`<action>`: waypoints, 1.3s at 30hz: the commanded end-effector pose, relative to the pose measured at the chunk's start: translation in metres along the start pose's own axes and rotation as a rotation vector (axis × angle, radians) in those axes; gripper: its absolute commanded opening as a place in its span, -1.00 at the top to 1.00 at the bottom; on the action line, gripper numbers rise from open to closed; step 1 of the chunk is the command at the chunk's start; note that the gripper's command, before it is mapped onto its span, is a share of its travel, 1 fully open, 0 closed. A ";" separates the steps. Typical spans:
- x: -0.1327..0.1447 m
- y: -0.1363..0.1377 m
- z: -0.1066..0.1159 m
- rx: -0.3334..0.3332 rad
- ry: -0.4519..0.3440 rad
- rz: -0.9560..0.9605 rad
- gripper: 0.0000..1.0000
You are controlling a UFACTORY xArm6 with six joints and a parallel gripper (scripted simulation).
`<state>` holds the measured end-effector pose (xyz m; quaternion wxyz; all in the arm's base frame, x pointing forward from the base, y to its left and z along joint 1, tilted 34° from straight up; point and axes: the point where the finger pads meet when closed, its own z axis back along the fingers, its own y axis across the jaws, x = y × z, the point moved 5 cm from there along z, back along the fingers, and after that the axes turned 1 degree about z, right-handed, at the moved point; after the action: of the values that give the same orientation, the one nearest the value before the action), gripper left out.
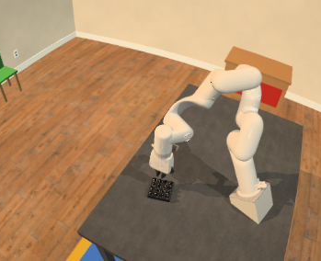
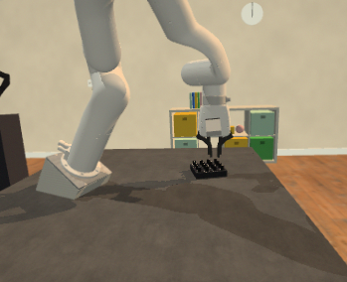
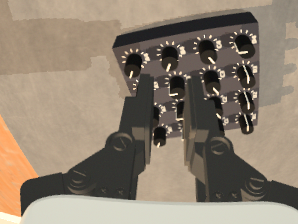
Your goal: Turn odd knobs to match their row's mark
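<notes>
Here the knob box (image 3: 200, 76) is a small black square block with four rows of black knobs, each with a white line and a ring of white marks. It stands on the dark grey surface (image 1: 207, 230), in a room with a wooden floor (image 1: 69, 119). The tool (image 3: 169, 112) hangs just above the box, its fingers narrowly parted, pinching nothing.

Green chair (image 1: 0, 73) by the wall, wooden cabinet (image 1: 258, 69) with red front, shelf unit (image 2: 276, 133) with coloured bins, wall clock (image 2: 252, 14)
</notes>
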<state>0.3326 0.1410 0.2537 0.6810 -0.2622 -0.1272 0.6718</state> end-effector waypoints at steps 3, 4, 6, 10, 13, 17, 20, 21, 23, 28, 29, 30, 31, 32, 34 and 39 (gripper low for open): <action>0.001 -0.001 -0.007 -0.003 -0.001 -0.001 0.61; 0.001 -0.001 -0.008 -0.003 -0.001 -0.001 0.61; 0.001 -0.001 -0.011 -0.003 -0.001 -0.001 0.61; 0.001 -0.001 -0.016 -0.003 -0.001 -0.001 0.61; 0.001 -0.001 -0.018 -0.003 -0.001 -0.001 0.61; 0.001 -0.001 -0.022 -0.003 -0.001 -0.001 0.61; 0.001 -0.001 -0.025 -0.003 -0.001 -0.001 0.61; 0.001 -0.001 -0.025 -0.003 -0.001 -0.001 0.61; 0.001 -0.001 -0.027 -0.003 -0.001 -0.001 0.61; 0.001 -0.001 -0.029 -0.003 -0.001 -0.001 0.61; 0.001 -0.001 -0.029 -0.003 -0.001 -0.001 0.61; 0.001 -0.001 -0.029 -0.003 -0.001 -0.001 0.61; 0.001 -0.001 -0.029 -0.003 -0.001 -0.001 0.61; 0.001 -0.001 -0.029 -0.003 -0.001 -0.001 0.61; 0.001 -0.001 -0.029 -0.003 -0.001 -0.001 0.61; 0.001 -0.001 -0.029 -0.003 -0.001 -0.001 0.61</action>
<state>0.3483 0.1365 0.2284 0.6810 -0.2623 -0.1272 0.6718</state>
